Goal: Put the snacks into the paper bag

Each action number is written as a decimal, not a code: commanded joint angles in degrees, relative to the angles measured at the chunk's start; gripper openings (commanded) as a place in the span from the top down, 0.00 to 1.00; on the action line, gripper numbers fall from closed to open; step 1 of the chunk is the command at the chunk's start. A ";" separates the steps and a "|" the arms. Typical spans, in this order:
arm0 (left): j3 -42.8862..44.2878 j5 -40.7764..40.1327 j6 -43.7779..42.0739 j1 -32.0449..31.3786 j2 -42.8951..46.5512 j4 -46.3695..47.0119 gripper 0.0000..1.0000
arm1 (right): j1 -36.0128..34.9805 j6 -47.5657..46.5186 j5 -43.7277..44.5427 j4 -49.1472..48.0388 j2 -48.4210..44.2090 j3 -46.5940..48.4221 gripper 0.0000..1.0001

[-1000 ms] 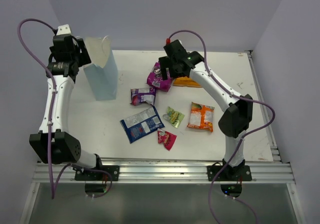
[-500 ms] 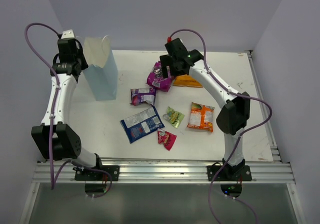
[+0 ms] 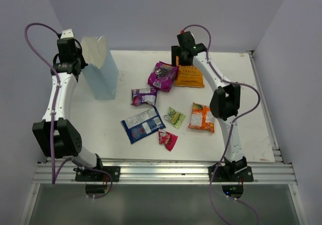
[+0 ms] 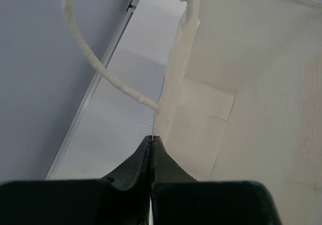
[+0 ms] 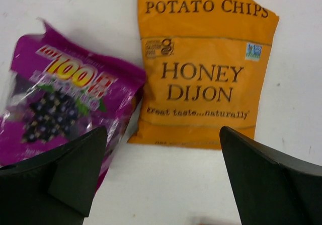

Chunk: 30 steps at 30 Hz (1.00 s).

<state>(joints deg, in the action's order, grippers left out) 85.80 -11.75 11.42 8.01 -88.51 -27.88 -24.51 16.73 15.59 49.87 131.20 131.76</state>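
Our right pincer point(image 5: 163, 134) hangs spread wide and holds nothing, its two fingers slanting down at the counter point(image 3: 236, 84). Directly under it lies the large orange packet point(image 5: 201, 69), flat and label up. Under its left finger is a purple packet point(image 5: 60, 109), whose edge touches the orange one. That arm is stretched almost fully to the far side, its elbow raised over the orange-and-white packet point(image 3: 202, 117).

Nearer the arm bases than this pincer lie the second purple packet point(image 3: 143, 96), the green-yellow packet point(image 3: 175, 117), the blue-and-white packet point(image 3: 143, 124) and the small red packet point(image 3: 168, 139), all loose on the counter.

Our left pincer point(image 4: 152, 139) is pinched tight on the side wall of the paper bag point(image 4: 251, 84) at its rim. The bag stands upright, mouth open, immediately to that pincer's right, and we see its pale inside. A white cord handle point(image 4: 95, 64) loops up just ahead of the fingers. The left arm reaches upward along the counter's left edge, well apart from every packet.
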 commanded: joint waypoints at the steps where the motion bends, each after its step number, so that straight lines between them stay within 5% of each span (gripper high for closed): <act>1: 0.68 1.46 -0.17 0.51 -0.96 2.30 1.00 | 3.15 -0.91 -0.75 -3.02 5.99 5.95 0.01; 13: 3.50 3.13 -1.49 0.51 -2.98 1.78 1.00 | 7.29 -3.02 5.50 -9.00 17.07 9.13 0.07; 16: 3.59 3.66 -1.40 0.51 -3.42 1.86 1.00 | 7.29 -2.76 5.50 -8.47 17.34 7.63 0.57; 17: 3.59 3.75 -1.23 0.51 -3.51 1.86 1.00 | 7.29 -2.76 5.76 -8.12 17.16 7.28 0.86; 18: 3.59 3.92 -1.22 0.51 -3.51 1.86 1.00 | 7.29 -2.67 6.37 -7.86 16.82 7.37 0.99; 30: 3.67 4.72 -0.35 0.51 -2.63 1.07 1.00 | 4.75 -2.50 1.21 -10.39 6.80 17.90 1.00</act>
<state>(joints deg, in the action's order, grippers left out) 87.70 -8.43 10.94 8.14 -91.11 -26.68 -17.69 14.06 19.53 42.87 146.69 143.28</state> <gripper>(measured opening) 0.007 0.011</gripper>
